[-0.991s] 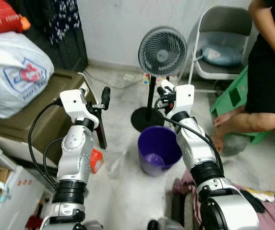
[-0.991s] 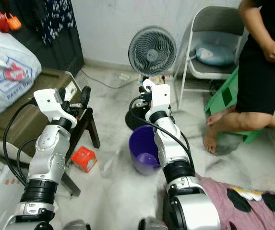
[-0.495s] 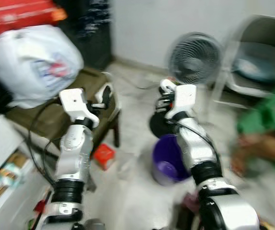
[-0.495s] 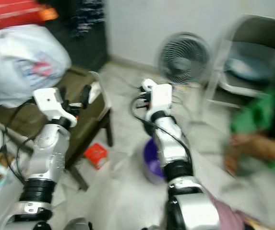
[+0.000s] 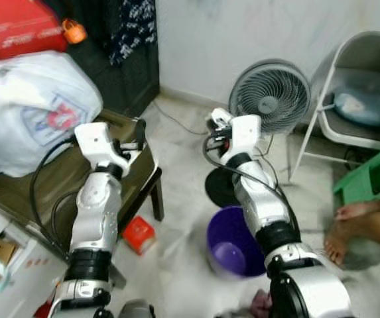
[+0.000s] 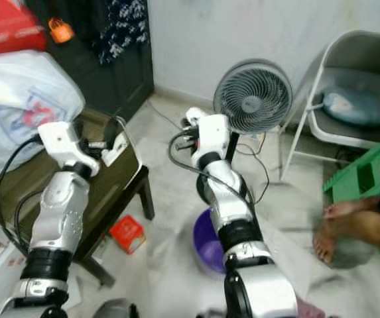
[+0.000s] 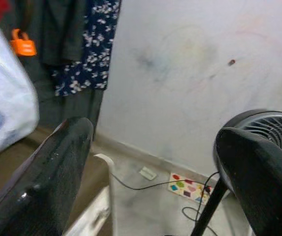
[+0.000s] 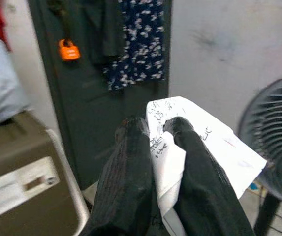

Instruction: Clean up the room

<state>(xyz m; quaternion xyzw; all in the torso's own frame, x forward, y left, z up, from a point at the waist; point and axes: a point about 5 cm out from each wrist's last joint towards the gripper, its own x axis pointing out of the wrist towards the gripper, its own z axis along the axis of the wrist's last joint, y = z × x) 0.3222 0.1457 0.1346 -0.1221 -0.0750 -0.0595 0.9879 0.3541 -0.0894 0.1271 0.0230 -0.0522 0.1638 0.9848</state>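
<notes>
My right gripper [image 8: 155,128] is raised in front of me, above and behind the purple bucket [image 5: 224,225]. It is shut on a white sheet of paper [image 8: 204,142] with scribbled writing, which sticks out between the fingers. In the left eye view that gripper [image 5: 215,123] hangs near the fan's pole. My left gripper [image 5: 139,131] is held up over the edge of the brown low table [image 5: 57,179]. Its fingers [image 7: 57,167] stand wide apart with nothing between them. A small red box [image 5: 138,234] lies on the floor beside the table leg.
A standing fan [image 5: 269,98] is behind the bucket, with a folding chair [image 5: 369,86] and green stool [image 5: 374,177] to the right. A person's bare foot [image 5: 352,212] rests near the stool. A big white plastic bag [image 5: 34,109] sits on the table.
The whole view has swung and steadied after the blur half a second ago. Both arms keep the same raised pose, and the person is mostly out of frame.
</notes>
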